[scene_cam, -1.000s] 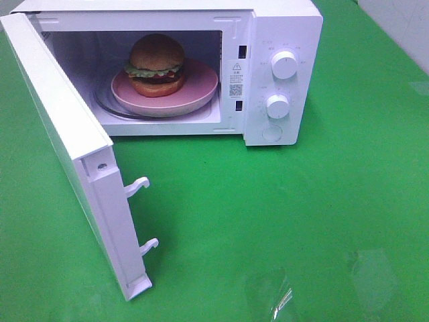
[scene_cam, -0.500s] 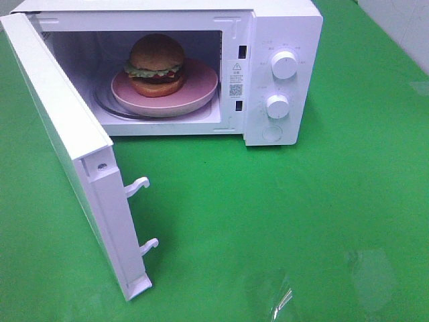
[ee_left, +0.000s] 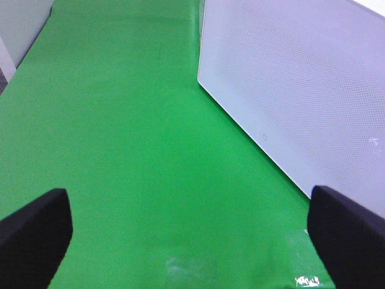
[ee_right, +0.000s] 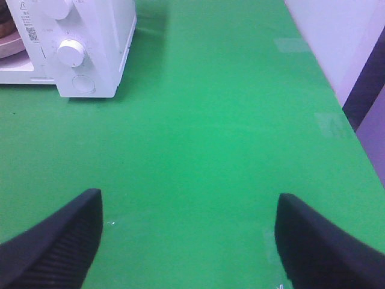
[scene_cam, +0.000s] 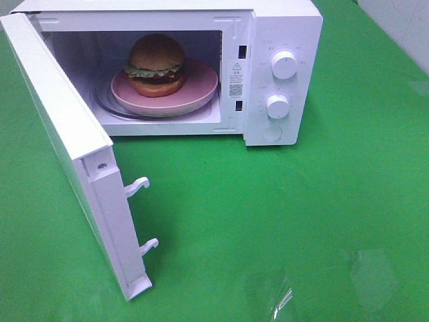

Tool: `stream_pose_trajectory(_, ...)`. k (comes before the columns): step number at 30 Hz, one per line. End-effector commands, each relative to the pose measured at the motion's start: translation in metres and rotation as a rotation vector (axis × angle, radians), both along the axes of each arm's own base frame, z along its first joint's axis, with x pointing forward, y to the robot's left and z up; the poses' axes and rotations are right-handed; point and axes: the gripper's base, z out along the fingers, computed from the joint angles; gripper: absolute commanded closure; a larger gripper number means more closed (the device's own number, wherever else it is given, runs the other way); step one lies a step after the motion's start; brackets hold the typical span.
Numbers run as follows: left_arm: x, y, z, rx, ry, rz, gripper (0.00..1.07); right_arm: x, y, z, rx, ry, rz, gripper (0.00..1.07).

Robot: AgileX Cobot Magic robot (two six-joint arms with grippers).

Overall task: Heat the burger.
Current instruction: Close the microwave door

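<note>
Burger sits on pink plate inside microwave, 11 o'clock on the desk. No change over the last second. Door wide open toward 8 o'clock. Left tool and right tool spread apart, empty. Door likely needs shutting next.

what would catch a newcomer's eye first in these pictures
The burger on a pink plate inside the white microwave, at the back of the table, stands out first. Next comes the microwave's door, swung wide open toward the front left, against the bright green tabletop.
</note>
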Motion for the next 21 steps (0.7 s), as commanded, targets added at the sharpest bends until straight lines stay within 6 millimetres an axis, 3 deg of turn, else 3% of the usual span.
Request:
stream_pose_trajectory(1, -0.0017, -0.0001, 0.0012, -0.002, -0.032, -0.003, 0.08, -0.004, 0.0, 0.0, 0.01, -0.034, -0.008, 0.32)
stream_pose_trajectory(21, -0.0017, -0.0001, 0.0012, -0.004, -0.032, -0.003, 0.08, -0.004, 0.0, 0.0, 0.01, -0.034, -0.008, 0.32)
